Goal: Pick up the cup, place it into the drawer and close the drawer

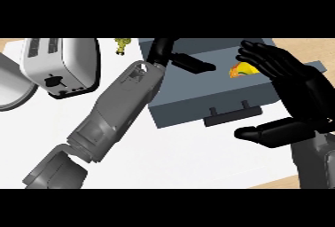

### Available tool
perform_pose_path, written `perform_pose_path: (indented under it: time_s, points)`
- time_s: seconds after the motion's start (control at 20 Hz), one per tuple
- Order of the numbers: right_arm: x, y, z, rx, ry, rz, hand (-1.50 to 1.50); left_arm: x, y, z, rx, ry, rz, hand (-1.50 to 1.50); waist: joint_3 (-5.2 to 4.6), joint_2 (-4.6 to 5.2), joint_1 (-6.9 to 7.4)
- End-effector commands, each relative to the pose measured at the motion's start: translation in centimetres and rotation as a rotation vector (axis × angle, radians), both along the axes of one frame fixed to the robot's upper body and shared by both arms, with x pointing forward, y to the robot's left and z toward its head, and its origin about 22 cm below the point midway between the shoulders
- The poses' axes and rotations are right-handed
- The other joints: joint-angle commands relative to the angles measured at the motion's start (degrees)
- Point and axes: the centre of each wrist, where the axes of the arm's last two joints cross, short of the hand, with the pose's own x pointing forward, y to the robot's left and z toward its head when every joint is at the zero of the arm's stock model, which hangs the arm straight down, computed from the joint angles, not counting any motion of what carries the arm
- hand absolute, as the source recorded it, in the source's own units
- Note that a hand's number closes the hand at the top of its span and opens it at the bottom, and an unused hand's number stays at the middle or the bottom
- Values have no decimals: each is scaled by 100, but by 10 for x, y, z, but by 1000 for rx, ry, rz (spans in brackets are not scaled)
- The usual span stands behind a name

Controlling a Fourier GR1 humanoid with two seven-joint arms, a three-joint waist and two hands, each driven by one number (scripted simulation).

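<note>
Head view: cup [242, 69] sits inside the drawer [196, 104], right hand [186, 62] above it, fingers straight, releasing. Left hand [288, 97] open at the drawer's left side. Best lift clear, then push the drawer's handle [229, 116] squarely.

Glossy metal toaster [61, 66], matt grey drawer [196, 104], smooth white counter [196, 164], glossy black hand [288, 71]

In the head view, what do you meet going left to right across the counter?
Grey round object at the left edge → toaster → small yellow-green item → left robot hand, reaching over the open drawer → cup inside it → right robot hand.
</note>
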Motion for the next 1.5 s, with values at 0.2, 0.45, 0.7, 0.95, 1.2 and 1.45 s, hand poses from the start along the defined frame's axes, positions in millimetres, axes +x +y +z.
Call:
perform_pose_path:
  time_s: [0.2,0.45,0.7,0.95,1.2,1.45]
  points:
    - [4,22,-5,-162,84,343,150,-2,-5,15,-242,-100,-11,-150,-9,-53,184]
    - [-10,22,-19,-513,171,380,150,-1,-5,14,-272,-109,62,-150,-7,-169,366]
    - [-17,12,-16,-725,71,195,-150,-1,6,-5,-284,-102,108,-150,2,-181,658]
    - [-6,6,-67,-802,148,79,-150,1,3,7,-368,-95,83,-150,0,-234,1058]
    - [-3,28,-141,-927,230,96,-150,-6,22,-25,-380,-90,60,-150,1,-261,1366]
    - [41,15,-164,-1001,283,65,150,-6,58,-34,-412,-101,74,-150,2,-268,1585]
